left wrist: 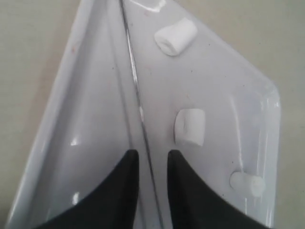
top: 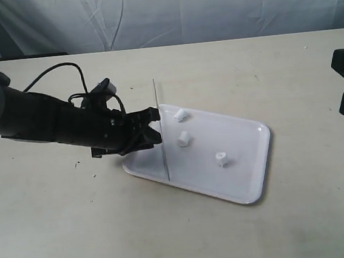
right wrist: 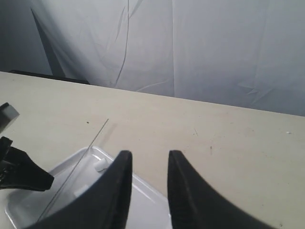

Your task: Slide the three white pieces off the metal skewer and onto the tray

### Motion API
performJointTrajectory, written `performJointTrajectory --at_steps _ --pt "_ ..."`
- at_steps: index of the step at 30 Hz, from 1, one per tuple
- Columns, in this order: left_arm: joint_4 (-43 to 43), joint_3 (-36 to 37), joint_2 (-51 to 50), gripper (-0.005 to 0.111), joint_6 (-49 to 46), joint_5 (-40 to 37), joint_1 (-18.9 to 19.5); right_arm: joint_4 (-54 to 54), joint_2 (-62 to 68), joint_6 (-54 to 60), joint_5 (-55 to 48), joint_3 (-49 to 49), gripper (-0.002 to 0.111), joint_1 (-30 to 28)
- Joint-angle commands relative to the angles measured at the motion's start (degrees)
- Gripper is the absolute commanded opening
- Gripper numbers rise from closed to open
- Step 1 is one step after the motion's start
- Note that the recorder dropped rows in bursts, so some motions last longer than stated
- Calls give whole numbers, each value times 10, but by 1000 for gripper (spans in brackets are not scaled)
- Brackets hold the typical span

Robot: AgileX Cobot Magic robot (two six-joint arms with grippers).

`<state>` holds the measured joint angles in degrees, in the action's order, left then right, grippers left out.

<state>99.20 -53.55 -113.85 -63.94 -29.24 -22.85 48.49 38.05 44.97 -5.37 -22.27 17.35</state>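
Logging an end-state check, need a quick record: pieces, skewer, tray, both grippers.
white pieces: three, lying apart on the tray
metal skewer: bare, no pieces on it; over the tray's left side in the exterior view, far end past the rim
left gripper: open, jaws either side of the metal skewer
right gripper: open, empty, off to the right of the tray
skewer held or resting: cannot tell
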Motion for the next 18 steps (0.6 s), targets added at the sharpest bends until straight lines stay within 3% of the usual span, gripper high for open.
performJointTrajectory --at_steps 1,6,13,18 --pt "-24 -2 -8 26 39 -9 0 2 -4 0 -4 3 26 0" --pt "-24 -1 42 23 -12 -3 0 2 -4 0 -5 3 26 0" --pt "-154 -1 158 18 -22 -6 0 2 -4 0 -19 3 26 0" --pt "-214 -1 249 18 23 -32 0 2 -4 0 -19 3 26 0"
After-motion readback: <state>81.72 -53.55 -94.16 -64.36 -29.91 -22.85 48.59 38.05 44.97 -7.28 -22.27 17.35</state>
